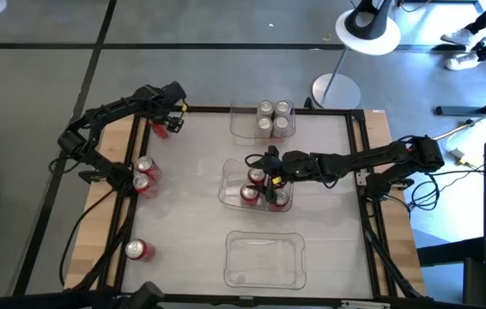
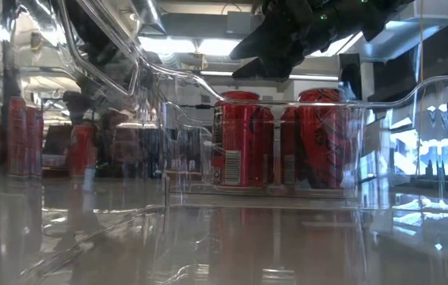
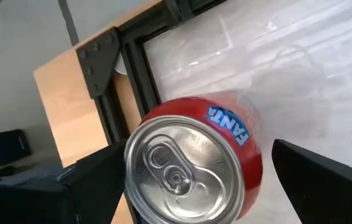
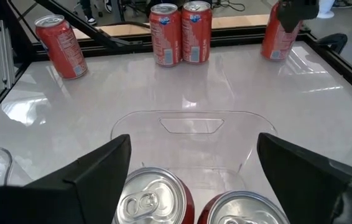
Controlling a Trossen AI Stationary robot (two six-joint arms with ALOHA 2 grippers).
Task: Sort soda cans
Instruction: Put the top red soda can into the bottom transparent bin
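- High view: the left arm reached toward the table's far left corner, elbow bent back along the left rail, and the left gripper sat around a red can at the edge of the white surface.
- Two more red cans stood touching at the left rail, and a single red can stood nearer the front-left.
- The right arm stretched level from the right rail to the table's centre — the right gripper hung over the middle tray, which held red cans.
- Four silver cans stood packed in the far tray; the near tray lay toward the front.
- Low view: the right gripper hung from above, clear of the tops of two upright red cans inside the clear tray wall. Other red cans stood far off to the side.
- Left wrist view: the dark fingers stood spread on either side of a red can, its silver top facing the camera — whether the pads pressed its sides could not be told.
- Right wrist view: the fingers stood wide apart and empty above two can tops in the tray. Across the table stood a pair of red cans, a single can, and one can under the left gripper.
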